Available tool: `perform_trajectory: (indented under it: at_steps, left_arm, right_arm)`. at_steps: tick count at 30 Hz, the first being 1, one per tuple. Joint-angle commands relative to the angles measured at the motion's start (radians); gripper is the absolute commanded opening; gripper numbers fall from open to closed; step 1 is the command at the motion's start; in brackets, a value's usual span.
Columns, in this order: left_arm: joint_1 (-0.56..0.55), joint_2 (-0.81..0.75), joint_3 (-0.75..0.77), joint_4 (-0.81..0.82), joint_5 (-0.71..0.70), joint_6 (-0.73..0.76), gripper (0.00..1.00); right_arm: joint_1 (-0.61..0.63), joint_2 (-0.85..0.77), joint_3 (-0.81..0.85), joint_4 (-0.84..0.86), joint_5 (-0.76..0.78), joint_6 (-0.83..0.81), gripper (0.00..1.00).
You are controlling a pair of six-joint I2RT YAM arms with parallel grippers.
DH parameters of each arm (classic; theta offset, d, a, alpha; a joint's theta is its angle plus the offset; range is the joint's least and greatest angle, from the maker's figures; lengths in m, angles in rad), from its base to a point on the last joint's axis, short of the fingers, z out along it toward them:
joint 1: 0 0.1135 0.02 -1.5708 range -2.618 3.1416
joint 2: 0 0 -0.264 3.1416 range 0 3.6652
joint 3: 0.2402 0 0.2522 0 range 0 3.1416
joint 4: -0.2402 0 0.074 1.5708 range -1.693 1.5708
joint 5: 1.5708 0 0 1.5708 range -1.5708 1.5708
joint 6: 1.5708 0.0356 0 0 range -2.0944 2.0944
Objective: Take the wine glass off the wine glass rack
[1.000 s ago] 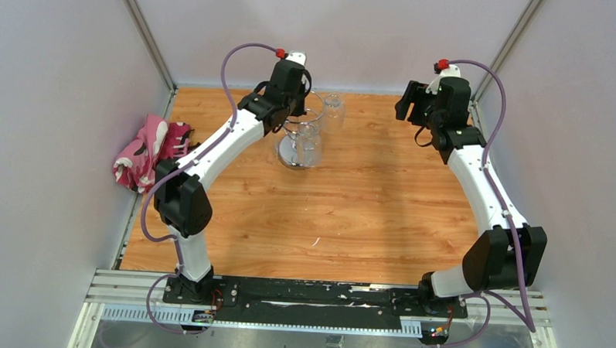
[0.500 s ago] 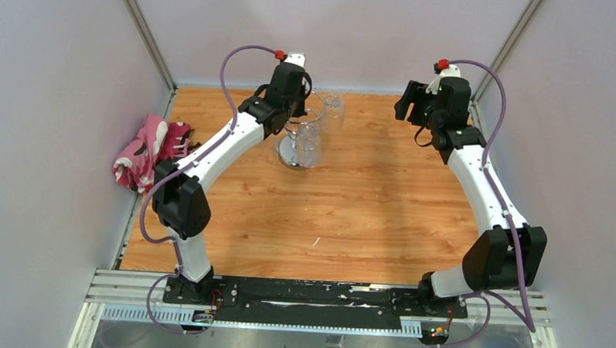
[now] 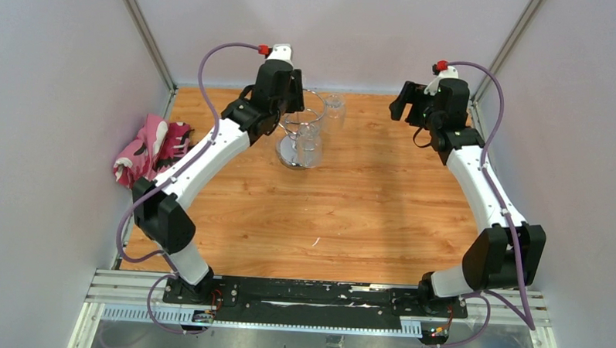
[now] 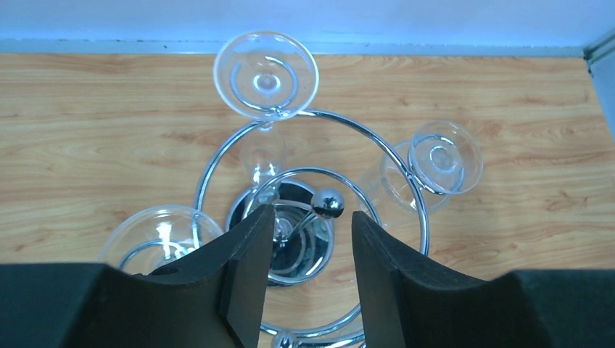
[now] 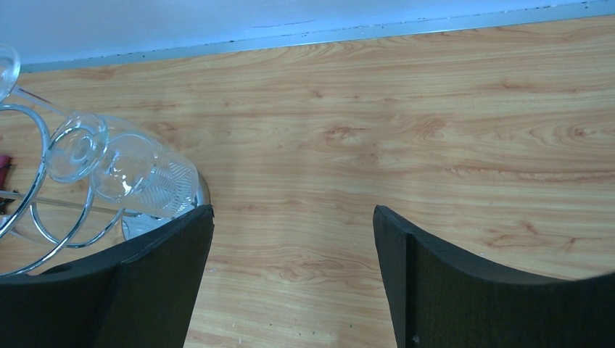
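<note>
Four wine glasses are being carried by the wine glass rack (image 3: 298, 146), which is standing upright on its round base at the far middle of the wooden table (image 3: 365, 215). Each glass is being held upside down, its foot caught in a wire ring at the top and its bowl hanging below, so the stems are running roughly up and down. The far glass (image 4: 265, 74) is hanging toward the back wall, the right glass (image 4: 444, 157) off to the right side, and the near-left glass (image 4: 159, 235) is being partly hidden behind a finger. The rack's post is being viewed end-on, its ball tip (image 4: 328, 204) showing in the gap between the jaws. The left gripper (image 4: 310, 225) is being held directly above the rack, jaws parted and nothing clamped between them. The right gripper (image 5: 291, 217) is being held well to the right of the rack, jaws spread wide over bare wood, nothing gripped. A pink cloth (image 3: 151, 149) is lying bunched at the table's left edge.
</note>
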Motion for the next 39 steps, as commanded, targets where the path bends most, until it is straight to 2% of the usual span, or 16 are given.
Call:
perform_trajectory:
  at_steps: [1, 7, 10, 16, 18, 25, 30, 39]
  left_arm:
    - [-0.007, -0.066, -0.041, -0.015, -0.082, 0.01, 0.49]
    - [-0.007, -0.206, -0.169, 0.085, -0.146, 0.047, 0.47]
    - [-0.007, -0.256, -0.187, 0.06, -0.182, 0.07, 0.48]
    - [-0.007, -0.329, -0.254, 0.051, -0.195, 0.06, 0.5]
    - [-0.007, -0.343, -0.277, 0.057, -0.192, 0.057, 0.5]
    - [-0.007, -0.373, -0.32, 0.068, -0.21, 0.068, 0.51]
    - [-0.007, -0.387, -0.334, 0.072, -0.226, 0.072, 0.52]
    - [-0.007, -0.418, -0.341, 0.054, -0.275, 0.077, 0.54]
  right_arm:
    - [-0.015, 0.021, -0.015, 0.03, -0.042, 0.019, 0.86]
    - [-0.015, 0.028, -0.048, 0.11, -0.145, 0.015, 0.86]
    - [-0.015, 0.056, -0.023, 0.119, -0.245, 0.021, 0.85]
    - [-0.014, 0.209, 0.181, 0.053, -0.502, 0.129, 0.7]
    - [-0.014, 0.247, 0.187, 0.123, -0.581, 0.206, 0.63]
    - [-0.012, 0.375, 0.17, 0.531, -0.821, 0.608, 0.59]
    - [-0.007, 0.461, 0.154, 0.758, -0.887, 0.818, 0.57]
    - [0.02, 0.514, 0.148, 0.767, -0.887, 0.833, 0.51]
